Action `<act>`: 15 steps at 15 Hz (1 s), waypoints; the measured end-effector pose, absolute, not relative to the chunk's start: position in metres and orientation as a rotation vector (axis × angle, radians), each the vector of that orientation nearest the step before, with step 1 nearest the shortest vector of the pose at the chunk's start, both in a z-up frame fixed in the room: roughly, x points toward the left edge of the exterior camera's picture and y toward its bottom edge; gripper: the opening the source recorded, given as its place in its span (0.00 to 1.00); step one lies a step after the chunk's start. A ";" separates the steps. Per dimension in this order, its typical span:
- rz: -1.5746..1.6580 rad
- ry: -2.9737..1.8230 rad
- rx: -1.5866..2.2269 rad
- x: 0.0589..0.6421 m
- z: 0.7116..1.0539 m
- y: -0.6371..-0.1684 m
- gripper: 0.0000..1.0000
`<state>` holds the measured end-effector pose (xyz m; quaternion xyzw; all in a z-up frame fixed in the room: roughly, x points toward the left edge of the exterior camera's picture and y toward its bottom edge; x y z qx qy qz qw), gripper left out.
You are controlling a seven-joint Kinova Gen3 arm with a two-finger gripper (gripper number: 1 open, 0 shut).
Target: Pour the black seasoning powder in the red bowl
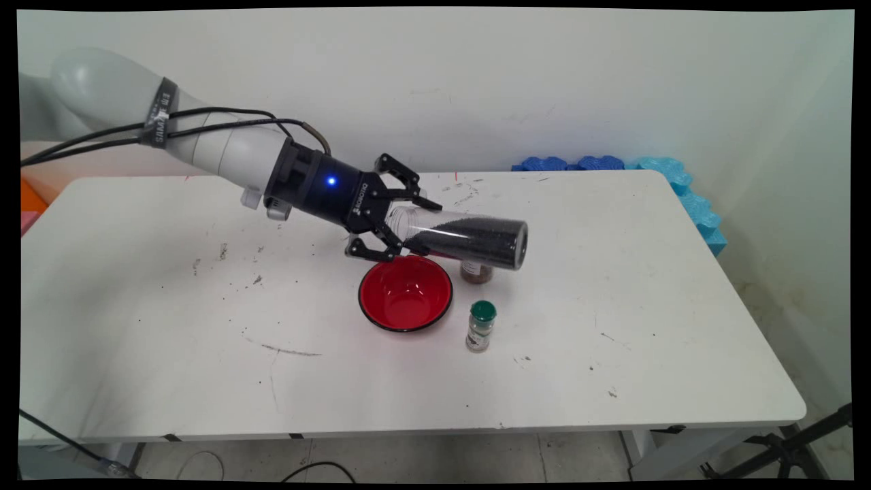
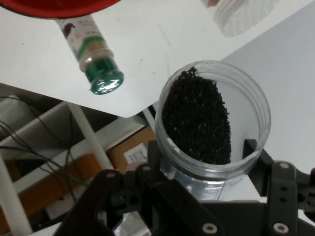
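Note:
My gripper [image 1: 401, 224] is shut on a clear plastic jar [image 1: 463, 237] partly filled with black grains, held almost level above the table. The jar's far end points right and slightly down. In the hand view the jar [image 2: 211, 120] sits between my fingers [image 2: 155, 160] and the black grains lie along its lower side. A red bowl [image 1: 405, 292] with a black rim stands on the table just below my gripper; only its edge [image 2: 54, 6] shows in the hand view. A green-capped spice bottle [image 1: 480, 326] stands to the bowl's right, and appears in the hand view [image 2: 93, 54].
A small jar with brown contents [image 1: 476, 272] stands behind the held jar, partly hidden; its clear end [image 2: 241, 14] shows in the hand view. Blue foam pieces [image 1: 674, 184] lie along the table's far right edge. The white table [image 1: 204, 340] bears scattered dark specks.

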<state>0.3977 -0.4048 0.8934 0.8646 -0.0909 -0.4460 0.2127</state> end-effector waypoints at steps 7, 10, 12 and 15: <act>-1.264 -0.107 2.384 0.399 0.893 -0.410 0.00; -1.272 -0.065 2.377 0.400 0.893 -0.411 0.00; -1.278 -0.041 2.374 0.399 0.894 -0.410 0.00; -1.287 -0.012 2.370 0.398 0.895 -0.408 0.00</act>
